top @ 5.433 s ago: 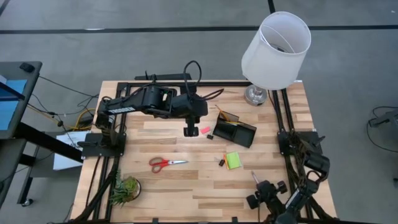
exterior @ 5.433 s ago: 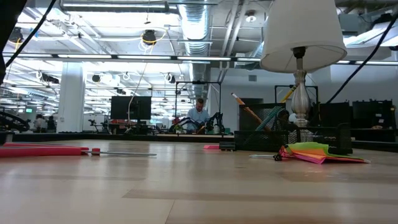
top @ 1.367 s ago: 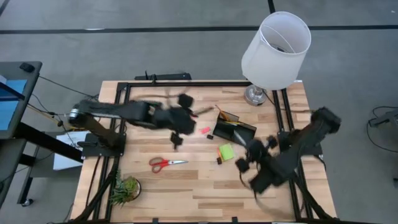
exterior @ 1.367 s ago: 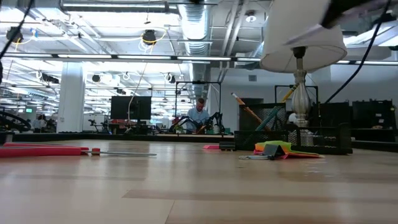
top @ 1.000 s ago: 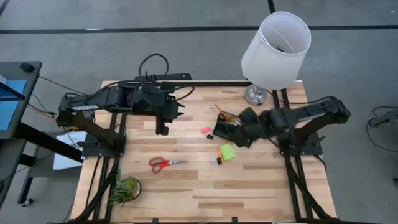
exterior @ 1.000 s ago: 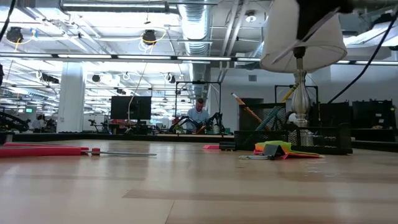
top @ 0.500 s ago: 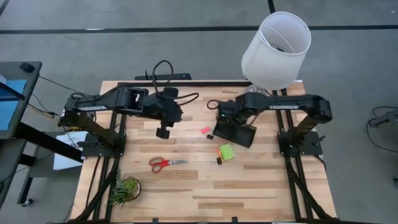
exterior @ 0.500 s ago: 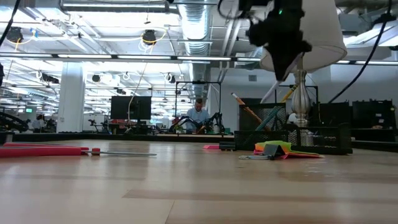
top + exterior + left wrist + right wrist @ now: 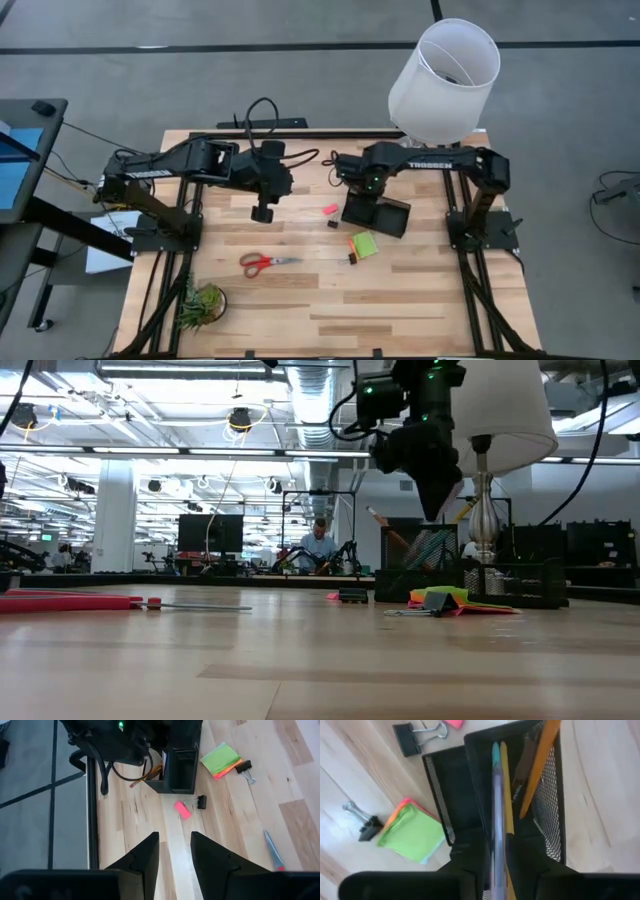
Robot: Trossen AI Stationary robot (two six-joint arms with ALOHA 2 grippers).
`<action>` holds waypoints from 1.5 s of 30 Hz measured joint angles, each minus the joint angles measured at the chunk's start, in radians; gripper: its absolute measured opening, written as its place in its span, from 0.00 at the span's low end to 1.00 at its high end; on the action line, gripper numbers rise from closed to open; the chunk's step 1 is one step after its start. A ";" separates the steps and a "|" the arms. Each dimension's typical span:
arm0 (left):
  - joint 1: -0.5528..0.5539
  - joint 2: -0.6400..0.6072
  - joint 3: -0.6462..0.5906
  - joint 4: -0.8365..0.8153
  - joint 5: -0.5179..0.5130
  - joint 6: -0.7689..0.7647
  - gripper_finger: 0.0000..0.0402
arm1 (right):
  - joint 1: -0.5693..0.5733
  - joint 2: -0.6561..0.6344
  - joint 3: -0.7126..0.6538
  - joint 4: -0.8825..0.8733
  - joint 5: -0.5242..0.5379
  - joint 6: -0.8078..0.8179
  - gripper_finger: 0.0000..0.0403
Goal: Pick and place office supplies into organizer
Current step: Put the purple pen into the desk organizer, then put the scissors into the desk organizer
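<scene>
From above, the right gripper [image 9: 352, 178] sits just right of centre in the upper half of the frame, over the back end of the black organizer [image 9: 385, 215]. The left gripper [image 9: 262, 212] hangs left of centre above bare table [image 9: 300, 300]. The pink eraser [image 9: 329, 209] lies between the two, the lime sticky-note pad [image 9: 364, 244] just below the organizer, the red scissors [image 9: 262, 263] lower left, the plant [image 9: 203, 303] at the bottom left, the lamp [image 9: 443, 75] upper right.

At table height, the right gripper [image 9: 435, 500] points down into the organizer [image 9: 440, 575] right of centre; the sticky-note pad [image 9: 445, 596] lies in front of it.

In the left wrist view, that gripper's fingers [image 9: 145, 857] stand apart with nothing between them, at the bottom centre; eraser [image 9: 182, 809], binder clip [image 9: 201, 801] and organizer [image 9: 180, 770] lie above.

In the right wrist view, the fingers [image 9: 470, 860] pinch a teal and purple pen [image 9: 497, 815] running up the centre into the organizer's tall section [image 9: 545, 795], beside an orange pencil [image 9: 537, 765]. The pad [image 9: 410, 832] is at left.
</scene>
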 joint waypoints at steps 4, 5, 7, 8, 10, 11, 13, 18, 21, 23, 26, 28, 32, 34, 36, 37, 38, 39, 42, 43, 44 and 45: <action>0.000 0.000 0.000 -0.002 0.000 -0.018 0.26 | -0.006 0.027 0.014 -0.004 0.001 -0.063 0.21; 0.000 0.000 0.000 -0.008 0.000 -0.020 0.26 | -0.006 0.031 0.016 -0.007 0.003 -0.074 0.22; 0.000 0.000 0.000 -0.014 0.000 -0.027 0.26 | -0.006 0.032 0.028 -0.014 0.020 -0.078 0.25; 0.000 0.000 0.000 -0.016 0.000 -0.034 0.26 | -0.007 0.031 0.038 -0.020 0.025 -0.077 0.25; 0.000 0.000 0.000 -0.016 0.000 -0.055 0.26 | -0.011 0.026 0.065 -0.066 0.027 -0.061 0.27; 0.000 0.000 0.000 -0.017 0.000 -0.064 0.26 | -0.011 0.020 0.085 -0.097 0.028 -0.050 0.27; 0.000 0.000 0.000 -0.017 0.001 -0.084 0.26 | -0.012 0.003 0.141 -0.129 0.030 -0.043 0.27; -0.015 0.000 0.000 -0.018 0.002 -0.225 0.26 | 0.041 -0.098 0.245 -0.144 0.038 -0.028 0.27; -0.050 0.000 0.001 -0.068 -0.013 -0.301 0.26 | 0.098 -0.193 0.252 -0.067 0.091 0.014 0.27; -0.087 -0.002 -0.012 -0.104 -0.046 -0.373 0.26 | 0.150 -0.261 0.247 -0.034 0.166 0.037 0.27; -0.163 -0.012 -0.105 -0.111 -0.089 -0.493 0.26 | 0.252 -0.355 0.206 -0.001 0.310 0.094 0.27; -0.224 -0.022 -0.197 -0.109 -0.094 -0.575 0.26 | 0.331 -0.409 0.161 0.011 0.384 0.144 0.27; -0.342 -0.033 -0.390 -0.103 -0.097 -0.742 0.26 | 0.497 -0.508 0.027 0.066 0.510 0.286 0.27; -0.379 -0.033 -0.468 -0.101 -0.067 -0.822 0.26 | 0.574 -0.543 -0.054 0.098 0.557 0.347 0.27; -0.400 -0.033 -0.537 -0.083 -0.020 -0.895 0.26 | 0.645 -0.570 -0.135 0.161 0.614 0.416 0.27; -0.407 -0.033 -0.567 -0.072 -0.005 -0.915 0.26 | 0.679 -0.581 -0.178 0.188 0.645 0.454 0.27; -0.412 -0.033 -0.594 -0.059 0.000 -0.923 0.26 | 0.711 -0.588 -0.214 0.215 0.677 0.488 0.27; -0.416 -0.035 -0.618 -0.044 0.001 -0.925 0.26 | 0.740 -0.591 -0.248 0.251 0.704 0.519 0.27; -0.415 -0.043 -0.688 0.060 0.027 -0.924 0.26 | 0.821 -0.587 -0.339 0.330 0.763 0.601 0.27; -0.412 -0.045 -0.712 0.117 0.051 -0.912 0.26 | 0.844 -0.578 -0.361 0.363 0.779 0.633 0.27; -0.409 -0.045 -0.735 0.171 0.065 -0.902 0.26 | 0.866 -0.569 -0.384 0.395 0.790 0.661 0.27; -0.407 -0.045 -0.757 0.214 0.075 -0.898 0.26 | 0.889 -0.558 -0.405 0.423 0.799 0.684 0.27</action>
